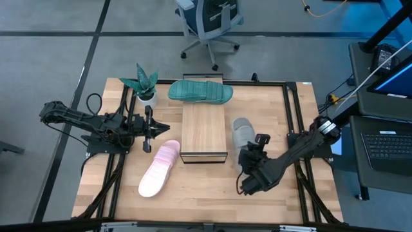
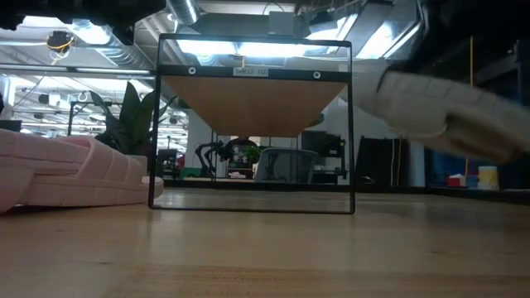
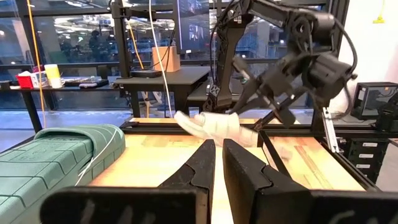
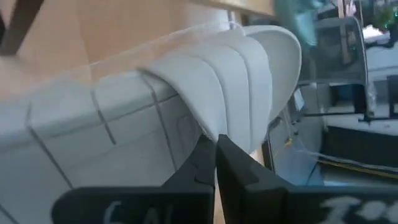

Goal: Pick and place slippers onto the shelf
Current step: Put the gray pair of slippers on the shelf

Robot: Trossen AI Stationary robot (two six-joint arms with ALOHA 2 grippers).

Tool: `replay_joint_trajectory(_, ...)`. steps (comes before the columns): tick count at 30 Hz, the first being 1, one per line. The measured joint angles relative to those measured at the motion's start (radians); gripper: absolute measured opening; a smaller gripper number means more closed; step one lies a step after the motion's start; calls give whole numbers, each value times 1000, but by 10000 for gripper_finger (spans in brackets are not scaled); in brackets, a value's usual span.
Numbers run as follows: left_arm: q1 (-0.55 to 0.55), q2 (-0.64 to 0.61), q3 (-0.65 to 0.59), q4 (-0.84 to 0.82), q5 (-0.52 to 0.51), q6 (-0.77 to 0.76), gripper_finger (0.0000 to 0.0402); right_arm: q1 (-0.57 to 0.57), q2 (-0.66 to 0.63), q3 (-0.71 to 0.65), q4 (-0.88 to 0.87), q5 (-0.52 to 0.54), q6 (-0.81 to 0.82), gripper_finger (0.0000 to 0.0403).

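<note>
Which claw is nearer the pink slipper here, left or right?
Left. The left claw sits shut just beyond the pink slipper toe end, near the plant. The right claw, across the shelf, is shut on the grey slipper.

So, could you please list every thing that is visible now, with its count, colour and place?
Teal green slipper: one, on the shelf, across its far end.
Pale pink slipper: one, lying on the table, at the shelf's left near corner.
Light grey slipper: one, right of the shelf, lifted off the table in the right gripper.
Shelf: one, light wood with dark front edge, table centre, nothing on it.
Potted plant: one, green leaves, white pot, far left of the table.
Office chair: one, grey, on the floor beyond the table.
Laptop: one, dark, on a stand at right.
Left gripper: shut, empty, left of the shelf.
Right gripper: shut on the light grey slipper.
</note>
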Motion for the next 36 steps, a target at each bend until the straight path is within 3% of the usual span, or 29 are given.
replay_joint_trajectory(14, 0, 0, 0, -26, 0, -24, 25, 12, -81, 121, 5, 96, -227, 2)
replay_joint_trajectory(24, 0, 0, 0, -22, 0, -23, 25, -55, -154, 264, 5, 131, -459, 2)
replay_joint_trajectory(29, 0, 0, 0, -23, 0, -23, 25, -108, -190, 340, 9, 101, -713, 2)
replay_joint_trajectory(36, 0, 0, 0, -23, 0, -23, 25, -204, -198, 388, 74, -86, -1134, 2)
